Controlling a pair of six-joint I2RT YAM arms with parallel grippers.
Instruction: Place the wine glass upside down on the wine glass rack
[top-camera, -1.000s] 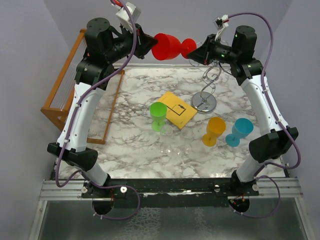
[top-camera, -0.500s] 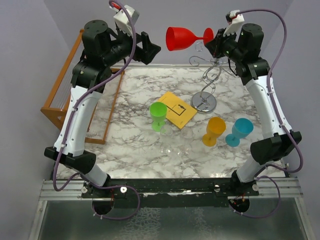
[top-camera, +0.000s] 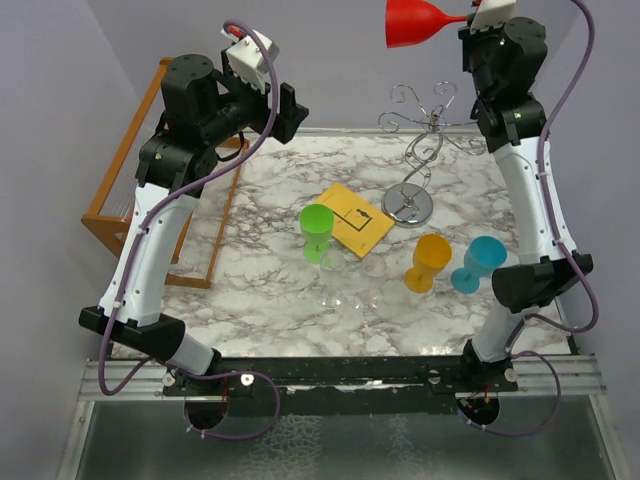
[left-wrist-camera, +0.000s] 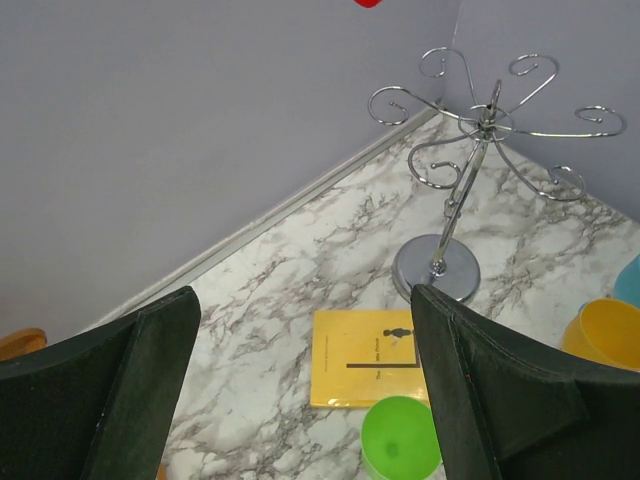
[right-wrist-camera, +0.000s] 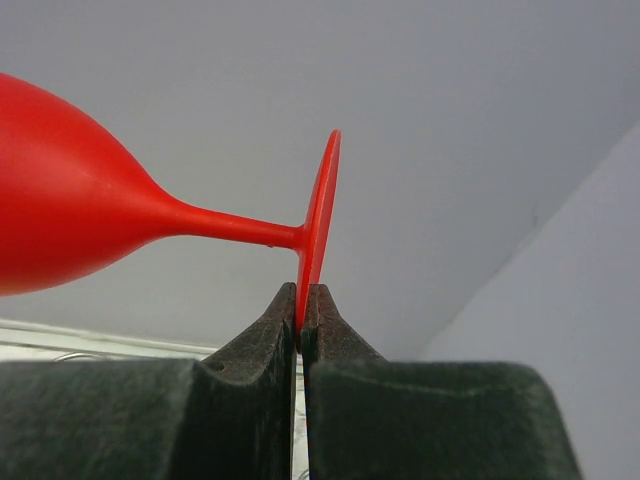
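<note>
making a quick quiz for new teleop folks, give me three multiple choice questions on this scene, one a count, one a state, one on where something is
1. How many coloured glasses stand on the marble table?
A. one
B. three
C. five

2. The left gripper is:
A. open and empty
B. shut and empty
C. shut on a glass

3. Where is the red wine glass?
A. standing on the table
B. held in the air by the right gripper
C. in the left gripper

Answers:
1 B: the green glass, orange glass and blue glass stand there.
2 A: its fingers are spread with nothing between them.
3 B: the gripper pinches the glass's foot, high off the table.
</note>
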